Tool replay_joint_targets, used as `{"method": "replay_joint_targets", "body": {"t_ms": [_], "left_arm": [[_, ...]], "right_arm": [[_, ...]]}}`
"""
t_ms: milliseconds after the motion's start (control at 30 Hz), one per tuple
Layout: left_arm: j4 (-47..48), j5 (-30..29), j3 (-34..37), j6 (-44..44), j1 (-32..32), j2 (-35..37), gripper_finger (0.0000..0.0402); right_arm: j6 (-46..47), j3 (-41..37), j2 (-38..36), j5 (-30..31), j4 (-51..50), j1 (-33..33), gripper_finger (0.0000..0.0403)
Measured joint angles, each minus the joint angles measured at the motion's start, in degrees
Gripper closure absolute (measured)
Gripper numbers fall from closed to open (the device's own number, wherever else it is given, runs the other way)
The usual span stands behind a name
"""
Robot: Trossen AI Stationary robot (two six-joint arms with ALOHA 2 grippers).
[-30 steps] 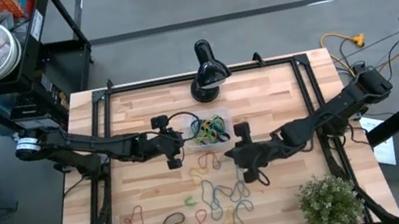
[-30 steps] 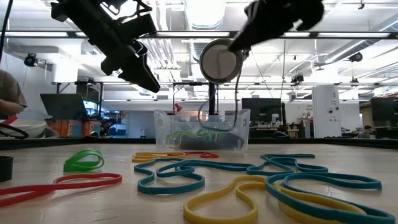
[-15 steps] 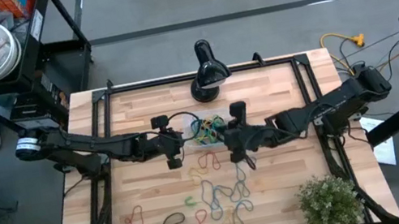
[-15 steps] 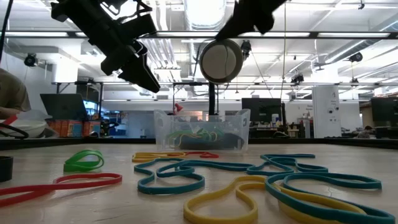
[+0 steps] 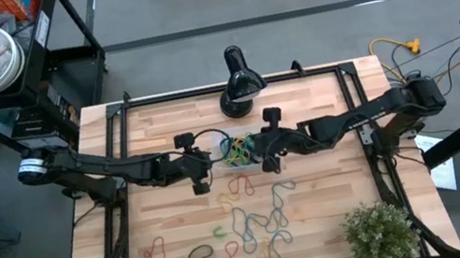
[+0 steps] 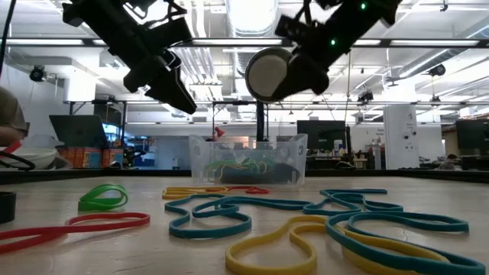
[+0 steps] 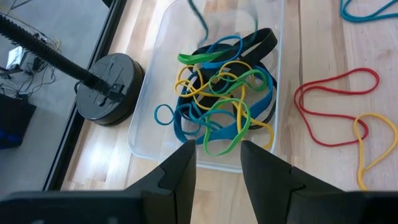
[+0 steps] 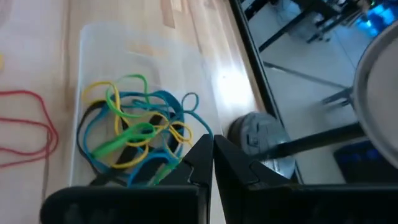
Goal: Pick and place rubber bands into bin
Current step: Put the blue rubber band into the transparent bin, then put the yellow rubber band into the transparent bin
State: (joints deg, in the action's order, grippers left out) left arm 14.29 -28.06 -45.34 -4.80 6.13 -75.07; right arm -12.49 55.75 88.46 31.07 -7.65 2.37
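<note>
Right gripper [image 5: 263,153] above the clear bin [image 5: 240,149] with fingers pressed together, left gripper [image 5: 199,165] just beside the bin with fingers apart, tangled rubber bands [image 7: 221,109] inside, loose rubber bands [image 5: 256,221] on table [image 5: 300,97].

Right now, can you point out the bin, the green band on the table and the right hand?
bin [image 7: 147,115]: left wrist view, on its clear wall beside the lamp base.
green band [image 6: 103,197]: low view, on the loop's near strand.
right hand [image 8: 212,155]: right wrist view, between its shut fingertips, over the bin.
</note>
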Motion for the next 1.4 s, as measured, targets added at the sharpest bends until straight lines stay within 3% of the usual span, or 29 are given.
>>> {"method": "replay_joint_targets", "body": {"t_ms": [333,433,533,867,1267,1400], "left_arm": [[-0.09,0.00,0.00,0.02,0.00,0.00,0.0290],[-0.09,0.00,0.00,0.04,0.00,0.00,0.0290],[-0.07,0.00,0.00,0.07,0.00,0.00,0.0290],[0.10,1.49,0.00,0.13,0.00,0.00,0.0290],[0.43,20.67,0.71,0.83,1.48,-0.02,0.0290],[0.35,23.60,0.76,2.92,2.71,-0.98,0.0290]], "right_arm": [[5.00,-1.29,1.91,-0.30,-0.40,-2.04,0.0394],[7.56,-1.49,1.91,-3.43,-0.95,-3.06,0.0389],[8.09,-1.55,1.91,-6.92,-1.13,-3.74,0.0371],[7.44,-1.40,1.91,-7.33,-1.06,-3.52,0.0293],[1.96,-1.44,1.88,-7.37,-1.01,2.54,0.0294],[2.31,-1.78,1.87,-7.34,-1.09,4.48,0.0302]]}}
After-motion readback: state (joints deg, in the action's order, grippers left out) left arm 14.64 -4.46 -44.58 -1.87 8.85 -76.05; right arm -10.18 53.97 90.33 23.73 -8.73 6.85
